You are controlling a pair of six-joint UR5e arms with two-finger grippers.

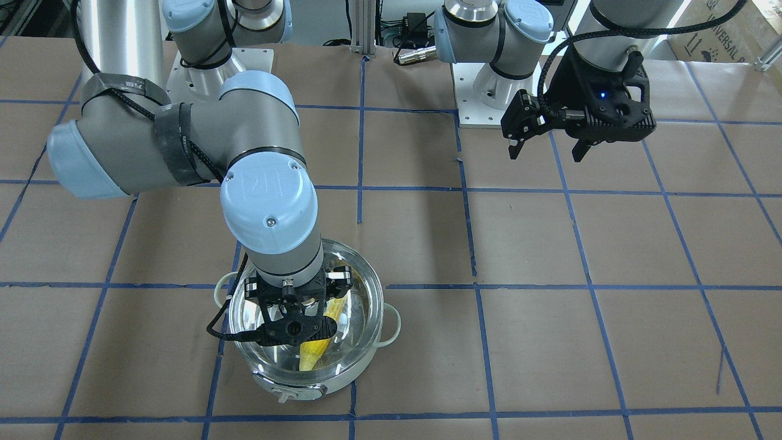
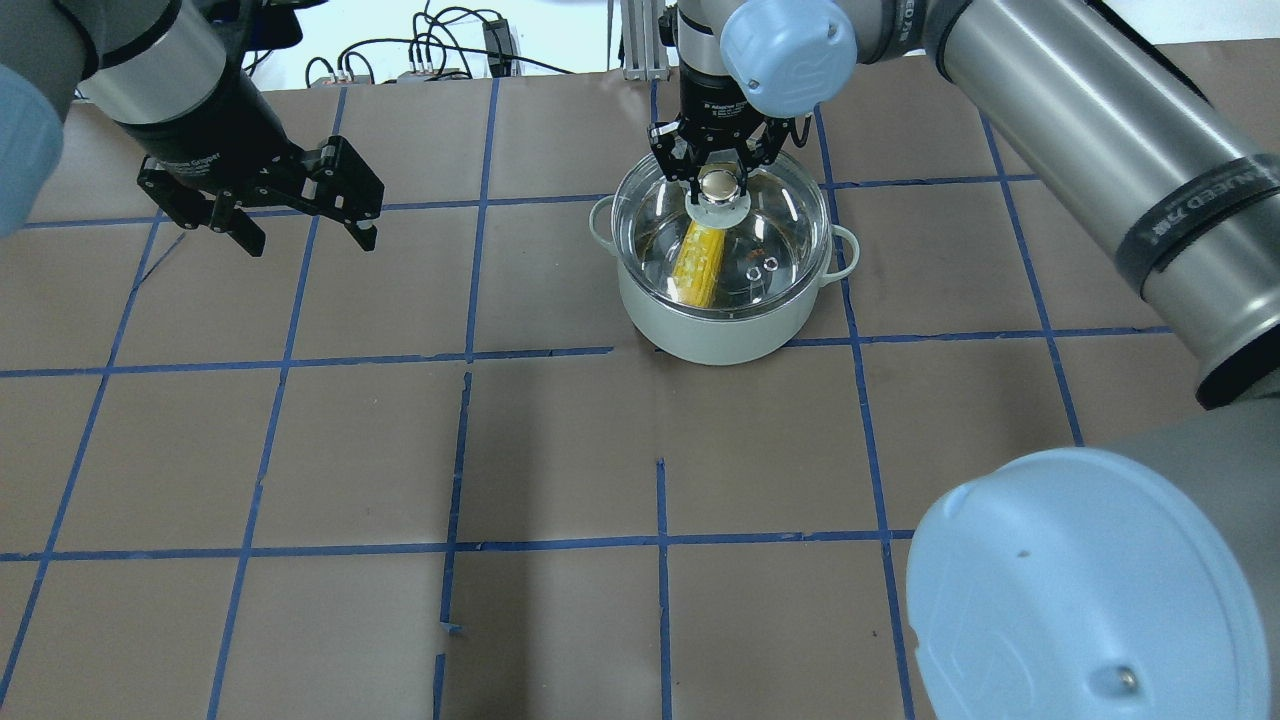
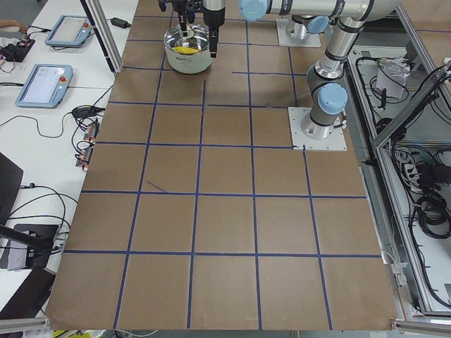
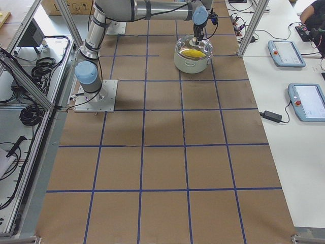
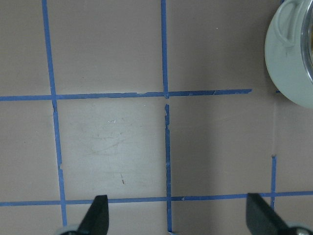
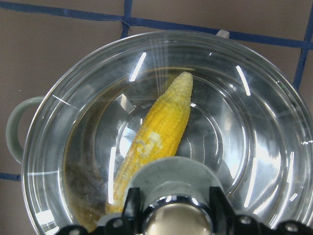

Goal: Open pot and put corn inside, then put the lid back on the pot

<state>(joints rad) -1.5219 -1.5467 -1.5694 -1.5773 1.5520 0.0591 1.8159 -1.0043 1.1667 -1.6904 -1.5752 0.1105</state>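
Note:
The pale mint-green pot (image 2: 700, 335) stands at the far middle of the table, with its control knob (image 1: 287, 394) on the side away from the robot. The yellow corn (image 2: 700, 265) lies inside it, seen through the glass. The clear domed lid (image 2: 770, 230) sits on the pot's rim. My right gripper (image 2: 717, 185) points straight down over the lid's centre, its fingers closed against both sides of the lid's knob (image 6: 176, 220). In the right wrist view the corn (image 6: 156, 142) shows under the lid (image 6: 244, 122). My left gripper (image 2: 300, 225) is open and empty, above bare table well left of the pot.
The table is brown paper with a blue tape grid (image 2: 470, 355). The left wrist view shows the pot's side and one loop handle (image 5: 288, 19) at its upper right. Arm bases (image 1: 489, 91) stand at the robot's edge. Cables lie beyond the far edge (image 2: 440, 50).

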